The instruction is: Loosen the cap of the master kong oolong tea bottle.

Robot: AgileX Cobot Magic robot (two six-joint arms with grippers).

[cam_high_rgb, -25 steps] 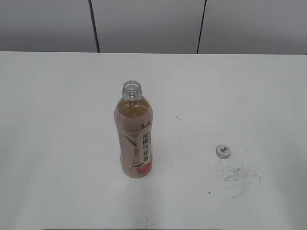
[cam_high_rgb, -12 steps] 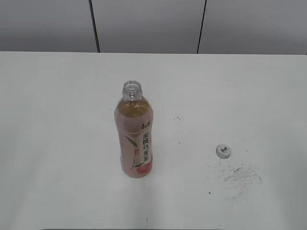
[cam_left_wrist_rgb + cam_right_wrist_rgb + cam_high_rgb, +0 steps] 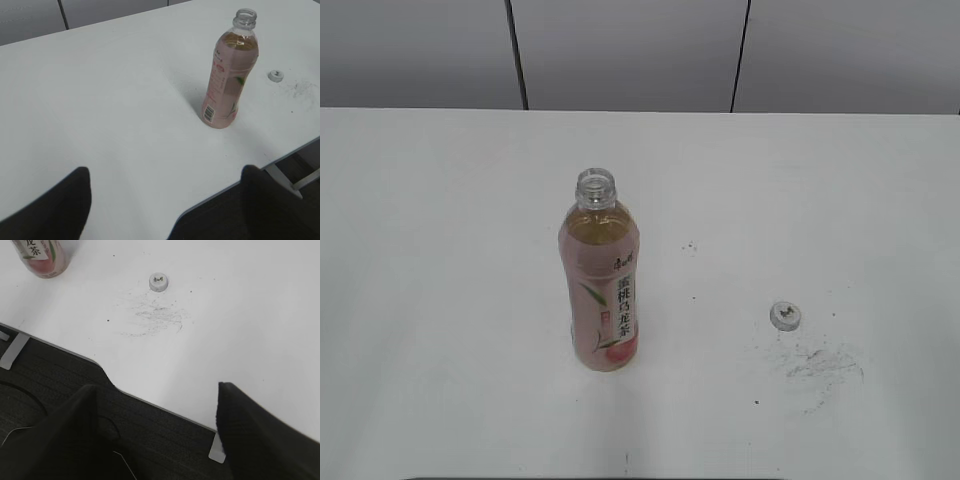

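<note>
The master kong oolong tea bottle (image 3: 600, 280) stands upright near the middle of the white tabletop (image 3: 440, 250), its clear threaded neck bare and open at the top. Amber-pink tea fills it up to the shoulder. Its pink-and-white label carries a column of black Chinese characters, a smaller line of dark script above them, green leaves and a reddish peach near the base; from the left wrist view the label's back shows a barcode low on the side. The characters are too small to read with certainty.

The cap (image 3: 785, 316) lies flat on the tabletop well to the right of the bottle, apart from it, a small dark mark on its top. Just beyond it, toward the near edge, a patch of grey scuff marks (image 3: 820, 365) smudges the surface.

The left tool (image 3: 165, 200) hangs back from the bottle, its fingers spread wide and holding nothing. The right tool (image 3: 155, 430) sits off the tabletop's near edge, likewise spread wide and empty, the cap well ahead of it.
</note>
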